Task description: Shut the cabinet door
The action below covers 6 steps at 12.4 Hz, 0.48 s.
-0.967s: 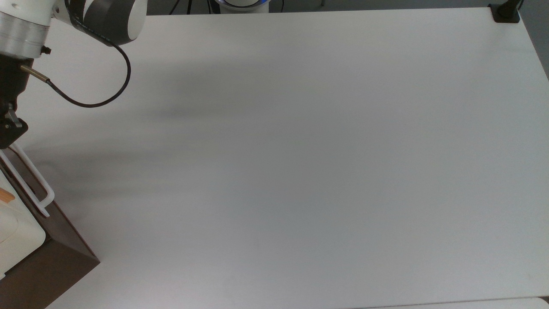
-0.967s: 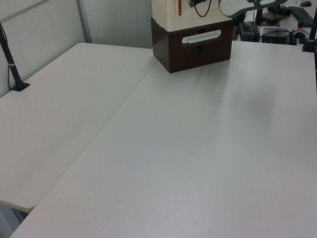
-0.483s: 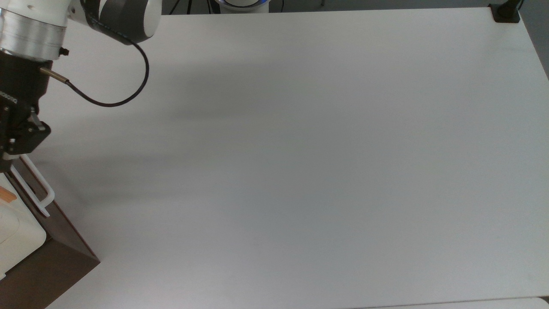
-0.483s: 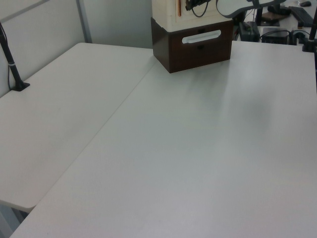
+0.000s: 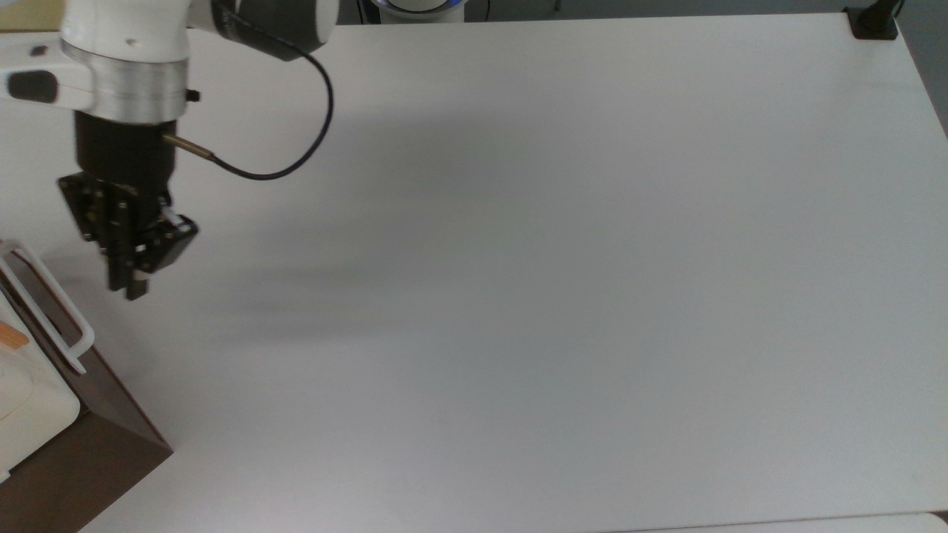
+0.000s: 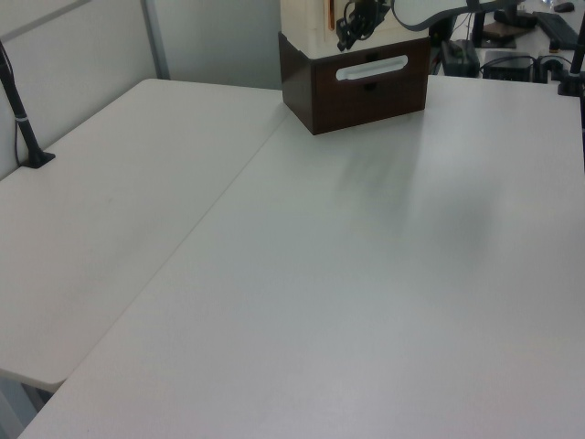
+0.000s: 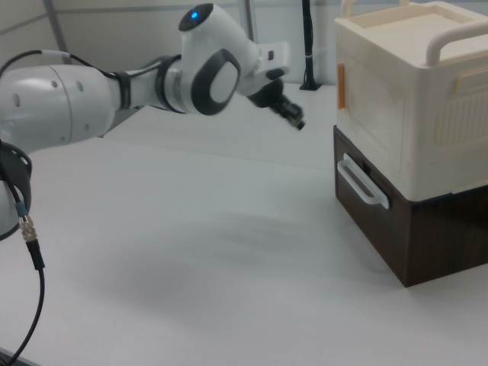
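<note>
Right view | door (image 7: 375, 103) looks flush with cabinet (image 7: 427, 114) | gripper (image 7: 296, 120) apart from it, fingers part open, empty | you check the seam before any push.

We see the cabinet door (image 5: 26, 400) cut off by the top view's left edge, just a corner showing. In the left view the cabinet (image 6: 352, 55) is cropped at the top edge, and the hand (image 6: 352, 27) is too small to read its fingers. In the right view the hand is blurred.
</note>
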Tool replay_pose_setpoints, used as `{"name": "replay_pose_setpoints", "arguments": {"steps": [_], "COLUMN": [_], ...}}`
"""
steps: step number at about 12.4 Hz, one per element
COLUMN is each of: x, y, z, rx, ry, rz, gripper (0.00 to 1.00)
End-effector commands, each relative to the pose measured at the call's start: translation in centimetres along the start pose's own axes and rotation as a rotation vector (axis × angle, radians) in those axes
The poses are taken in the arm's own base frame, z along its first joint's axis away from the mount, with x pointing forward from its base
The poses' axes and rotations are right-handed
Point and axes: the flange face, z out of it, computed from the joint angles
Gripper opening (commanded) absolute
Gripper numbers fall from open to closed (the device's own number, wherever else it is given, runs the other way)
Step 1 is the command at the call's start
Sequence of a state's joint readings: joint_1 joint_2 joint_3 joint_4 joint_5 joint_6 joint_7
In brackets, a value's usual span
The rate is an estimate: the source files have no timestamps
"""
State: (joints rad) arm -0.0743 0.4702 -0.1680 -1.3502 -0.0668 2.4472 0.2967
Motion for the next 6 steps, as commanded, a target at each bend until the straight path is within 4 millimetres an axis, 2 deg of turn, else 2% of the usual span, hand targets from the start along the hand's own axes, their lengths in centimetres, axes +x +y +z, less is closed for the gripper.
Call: {"name": "replay_pose_setpoints", "arguments": {"steps": [1,2,3,5,6], "x": [-2.3,-3.8,-5.0,-7.1,-7.8], "y": [-1.2,-2.0,-2.7,-2.7,-2.7], "z": [-4.1,-5.6,-6.6,-8.3,-9.0], "rx": [-0.013,-0.013,0.006,0.055,0.081], "ry": [-0.216,-0.336,-0.425,-0.602,-0.662], "rz": [-0.038,-0.111,-0.171,-0.256,-0.284], "gripper": [0.32,0.33,0.39,0.63,0.70]}}
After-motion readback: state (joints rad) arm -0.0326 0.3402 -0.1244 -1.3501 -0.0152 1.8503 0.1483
